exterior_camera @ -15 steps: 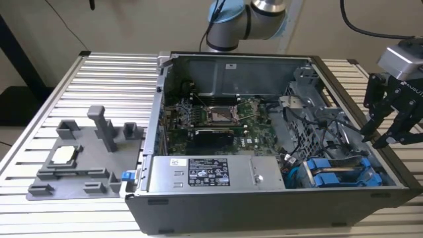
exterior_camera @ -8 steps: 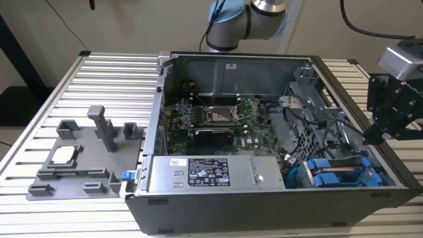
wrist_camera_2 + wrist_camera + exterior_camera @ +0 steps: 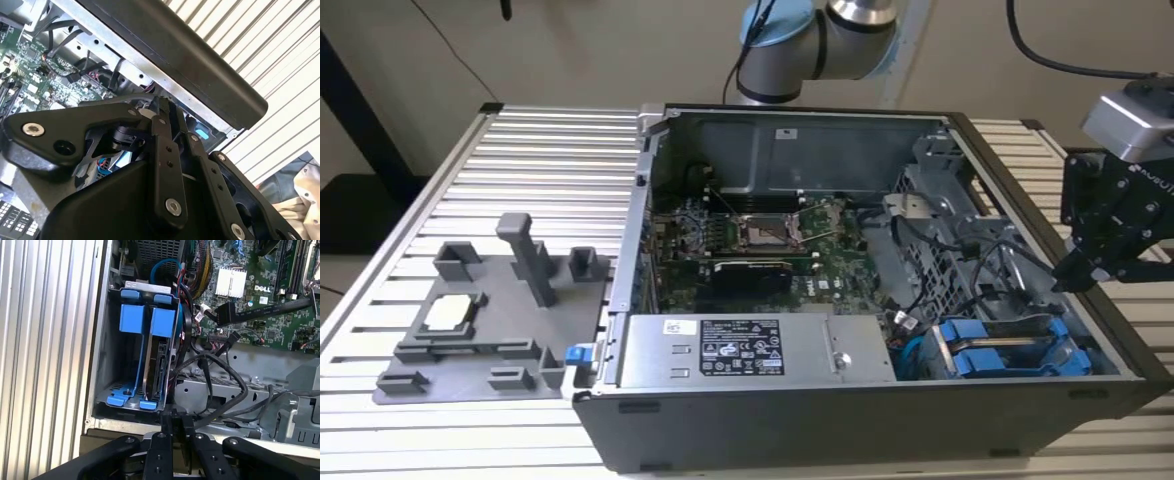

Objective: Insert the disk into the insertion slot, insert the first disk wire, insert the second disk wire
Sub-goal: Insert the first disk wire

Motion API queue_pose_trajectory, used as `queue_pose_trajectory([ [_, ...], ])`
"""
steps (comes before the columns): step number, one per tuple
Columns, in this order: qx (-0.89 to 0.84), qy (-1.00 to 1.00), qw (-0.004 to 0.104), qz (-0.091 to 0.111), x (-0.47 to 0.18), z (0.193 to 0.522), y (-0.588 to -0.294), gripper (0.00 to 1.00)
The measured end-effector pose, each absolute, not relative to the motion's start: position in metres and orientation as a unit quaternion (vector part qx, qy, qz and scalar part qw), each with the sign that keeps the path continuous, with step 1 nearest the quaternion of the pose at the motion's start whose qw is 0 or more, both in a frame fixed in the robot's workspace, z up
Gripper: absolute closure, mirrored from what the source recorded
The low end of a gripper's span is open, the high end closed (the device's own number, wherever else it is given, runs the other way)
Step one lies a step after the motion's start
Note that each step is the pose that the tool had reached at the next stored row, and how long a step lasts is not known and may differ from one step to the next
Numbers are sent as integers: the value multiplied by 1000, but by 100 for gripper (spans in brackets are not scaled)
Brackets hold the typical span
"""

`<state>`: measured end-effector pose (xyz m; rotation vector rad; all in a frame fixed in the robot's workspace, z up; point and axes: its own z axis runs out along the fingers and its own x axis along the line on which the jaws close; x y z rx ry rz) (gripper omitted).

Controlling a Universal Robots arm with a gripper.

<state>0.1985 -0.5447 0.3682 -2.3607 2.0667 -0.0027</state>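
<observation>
The disk [image 3: 159,365] stands on edge inside the insertion slot [image 3: 105,350], a grey metal bay in the case's corner, held in a blue carrier frame [image 3: 162,322]. A second blue carrier [image 3: 132,320] sits beside it. In the exterior view the blue carriers [image 3: 1003,350] lie at the case's near corner, on the exterior view's right. My gripper [image 3: 1067,280] hangs above the case's wall on that side, just beyond the bay. Its black fingertips [image 3: 170,421] are most likely closed on something. Loose black cables [image 3: 220,377] loop beside the bay.
The open computer case [image 3: 627,300] lies on a ribbed aluminium table [image 3: 547,170]. Inside are the motherboard [image 3: 761,235] and a grey labelled power-supply box [image 3: 747,350]. A grey fixture plate [image 3: 480,330] with upright posts sits on the exterior view's left. The arm's base [image 3: 814,40] stands behind the case.
</observation>
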Motion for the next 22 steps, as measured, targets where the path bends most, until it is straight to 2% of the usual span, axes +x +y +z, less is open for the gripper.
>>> queue_pose_trajectory([
  [15, -752, 659, 4, -2, 159, 367, -561, 81],
  [22, -750, 661, 16, -17, 155, 361, -562, 81],
])
